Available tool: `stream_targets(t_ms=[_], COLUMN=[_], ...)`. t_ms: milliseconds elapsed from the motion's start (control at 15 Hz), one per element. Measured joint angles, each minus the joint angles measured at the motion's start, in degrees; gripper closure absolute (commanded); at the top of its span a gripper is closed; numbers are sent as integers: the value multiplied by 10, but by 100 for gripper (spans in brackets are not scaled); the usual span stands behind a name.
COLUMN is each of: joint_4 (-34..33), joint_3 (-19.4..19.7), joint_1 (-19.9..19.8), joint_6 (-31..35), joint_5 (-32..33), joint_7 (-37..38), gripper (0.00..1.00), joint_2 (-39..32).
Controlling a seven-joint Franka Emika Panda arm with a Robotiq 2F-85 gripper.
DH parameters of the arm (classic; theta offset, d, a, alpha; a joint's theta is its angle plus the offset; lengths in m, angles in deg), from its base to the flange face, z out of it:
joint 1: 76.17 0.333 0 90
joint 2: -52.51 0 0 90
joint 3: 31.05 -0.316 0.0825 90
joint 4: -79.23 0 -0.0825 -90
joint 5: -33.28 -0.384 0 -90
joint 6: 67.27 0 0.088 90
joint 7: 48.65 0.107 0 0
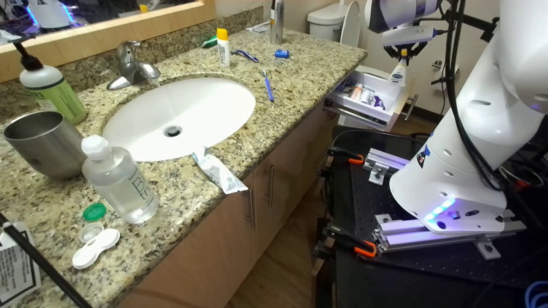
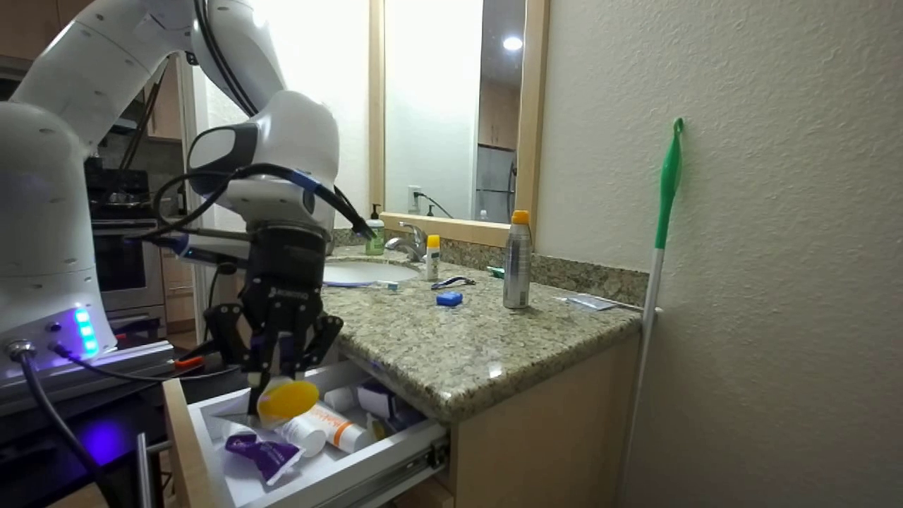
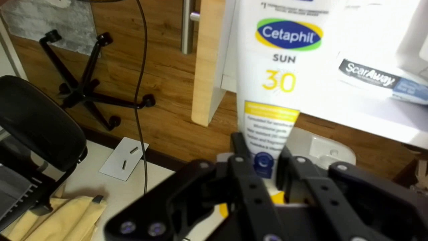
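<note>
The end effector [image 3: 262, 157] is clamped on a white Cetaphil Sun 30 tube [image 3: 281, 77], its two fingers pressing the narrow end beside the yellow cap. In the wrist view the tube reaches from the fingertips towards 12 o'clock, its broad end cut off by the frame. In an exterior view it hangs at 6 o'clock from the jaws, cap end up and slightly tilted, at about 2 o'clock of the frame.

Both are over a pulled-out drawer [image 2: 192, 451] with white walls and a wooden front; whether the tube touches anything inside, I cannot tell. Taking the fingertips as the clock's centre in an exterior view, a purple-and-white tube [image 2: 267, 455] lies in the drawer at 6 o'clock, a white bottle [image 2: 307, 432] at 5 and an orange-banded white tube [image 2: 342, 429] at 4. In the wrist view a ScarAway package [image 3: 378, 78] shows at 3 o'clock from the held tube.

On the granite worktop [image 1: 317, 51], reckoned from the oval sink [image 1: 205, 107], a yellow-capped white bottle [image 1: 223, 49] stands at 1 o'clock, a blue razor [image 1: 246, 54] and a silver spray can [image 1: 277, 25] between 1 and 2, a toothbrush [image 1: 268, 87] at 2, a crumpled tube [image 1: 220, 173] at 5, a clear bottle [image 1: 124, 188] and a contact lens case [image 1: 96, 248] at 7, and a steel tumbler [image 1: 47, 147] between 8 and 9.
</note>
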Motion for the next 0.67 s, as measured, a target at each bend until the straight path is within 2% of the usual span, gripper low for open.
stream_targets(t_ms=[333,667], joint_4=[13,-28], joint_3=[123,250], joint_1=[111,233], joint_6=[-17,-131], joint_5=[0,-9], joint_7=[0,2], gripper=[95,95], joint_2=[83,197])
